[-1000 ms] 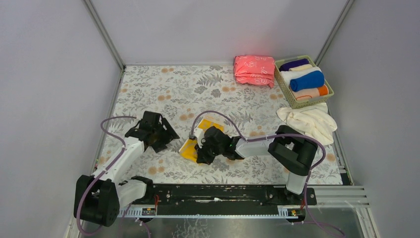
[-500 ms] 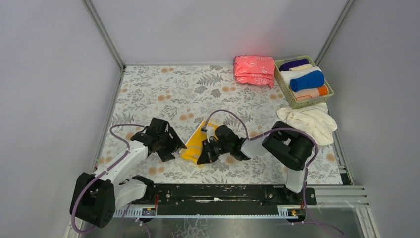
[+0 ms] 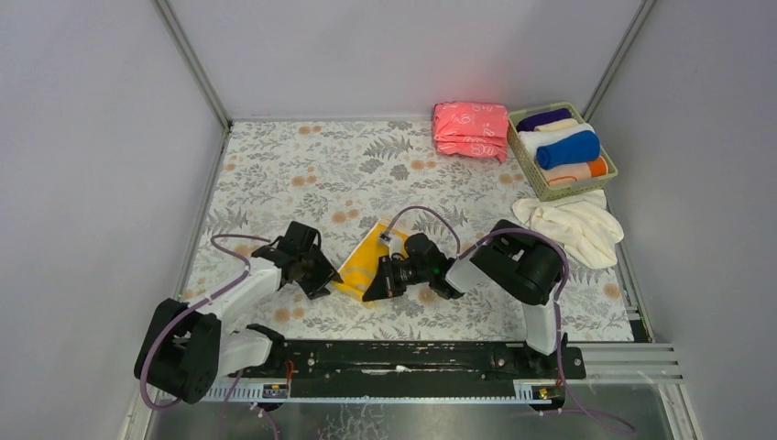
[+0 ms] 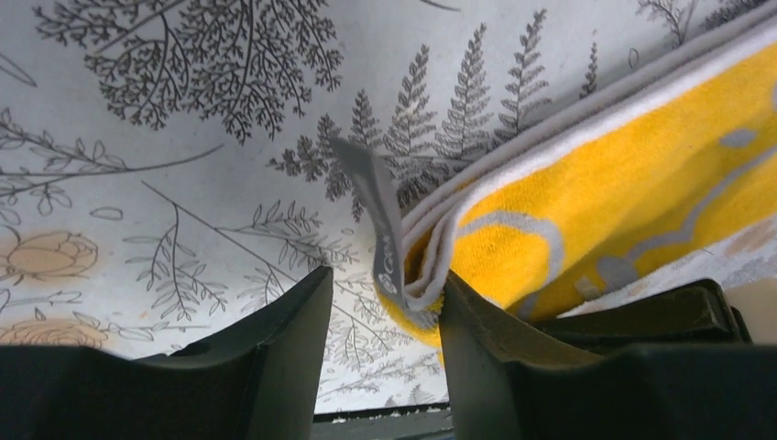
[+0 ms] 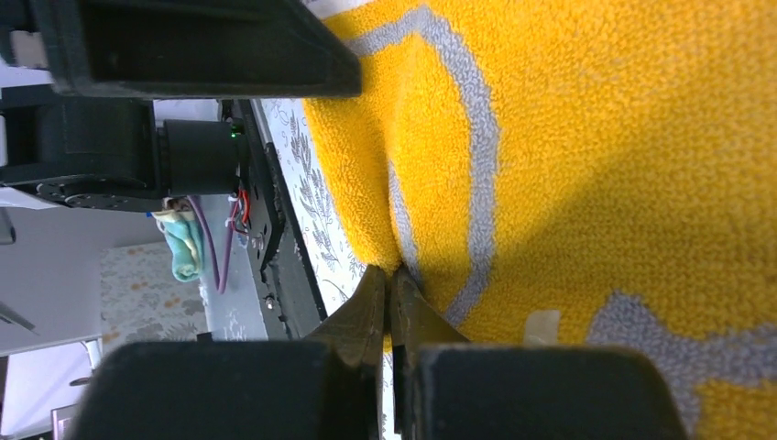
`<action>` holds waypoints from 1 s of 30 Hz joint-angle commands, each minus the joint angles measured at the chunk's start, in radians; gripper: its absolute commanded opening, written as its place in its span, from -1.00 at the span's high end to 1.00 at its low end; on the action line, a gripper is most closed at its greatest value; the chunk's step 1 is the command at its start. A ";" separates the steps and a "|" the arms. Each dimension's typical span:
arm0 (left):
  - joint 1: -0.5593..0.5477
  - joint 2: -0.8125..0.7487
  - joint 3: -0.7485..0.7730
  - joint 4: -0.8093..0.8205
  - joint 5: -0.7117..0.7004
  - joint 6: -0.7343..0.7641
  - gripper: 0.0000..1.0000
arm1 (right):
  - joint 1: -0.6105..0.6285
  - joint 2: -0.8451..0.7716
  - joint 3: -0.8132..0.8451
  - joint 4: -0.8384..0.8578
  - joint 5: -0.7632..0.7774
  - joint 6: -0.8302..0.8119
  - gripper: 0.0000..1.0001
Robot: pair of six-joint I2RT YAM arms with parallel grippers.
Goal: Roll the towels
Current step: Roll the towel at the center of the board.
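Observation:
The yellow towel (image 3: pixel 365 261) with white print lies folded on the table's near middle. It fills the right wrist view (image 5: pixel 596 137) and its folded corner shows in the left wrist view (image 4: pixel 586 202). My right gripper (image 3: pixel 377 282) (image 5: pixel 391 280) is shut, pinching a fold of the towel's near edge. My left gripper (image 3: pixel 321 275) (image 4: pixel 385 307) is open at the towel's left corner; the corner and its grey label (image 4: pixel 380 229) sit between the jaws, against the right finger. Cream-white towels (image 3: pixel 568 225) lie in a heap at the right.
A green basket (image 3: pixel 526 158) at the back right holds rolled towels: purple, cream, blue (image 3: pixel 568 148) and orange. A folded pink stack (image 3: pixel 470 129) lies next to it. The table has a floral cover (image 3: pixel 302 174), enclosure walls around and a black rail (image 3: pixel 403 357) at the near edge.
My left gripper has moved right to the yellow towel's left corner. My right gripper has stayed in place, and the towel now lies narrower and more folded.

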State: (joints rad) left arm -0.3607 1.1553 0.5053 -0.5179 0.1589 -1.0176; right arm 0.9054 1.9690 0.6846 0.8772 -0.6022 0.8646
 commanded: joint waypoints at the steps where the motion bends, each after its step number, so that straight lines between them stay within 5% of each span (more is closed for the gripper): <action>1: -0.013 0.054 0.019 0.097 -0.056 -0.016 0.15 | -0.009 0.012 -0.022 0.102 -0.013 0.054 1.00; 8: -0.026 0.119 0.043 0.114 -0.063 -0.016 0.76 | -0.007 -0.064 0.006 -0.075 0.034 -0.088 0.73; 13: -0.026 0.113 0.041 0.114 -0.057 -0.029 0.95 | 0.023 -0.126 0.064 -0.296 0.090 -0.223 0.36; 21: -0.027 0.118 0.048 0.113 -0.031 -0.052 1.00 | 0.188 -0.153 0.225 -0.740 0.413 -0.491 0.09; 30: -0.027 0.100 0.055 0.099 -0.029 -0.062 1.00 | 0.350 -0.083 0.346 -0.979 0.869 -0.623 -0.19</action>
State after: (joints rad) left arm -0.3855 1.2694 0.5289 -0.4377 0.1314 -1.0622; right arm 1.2064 1.8355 1.0039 0.1242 -0.0353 0.3492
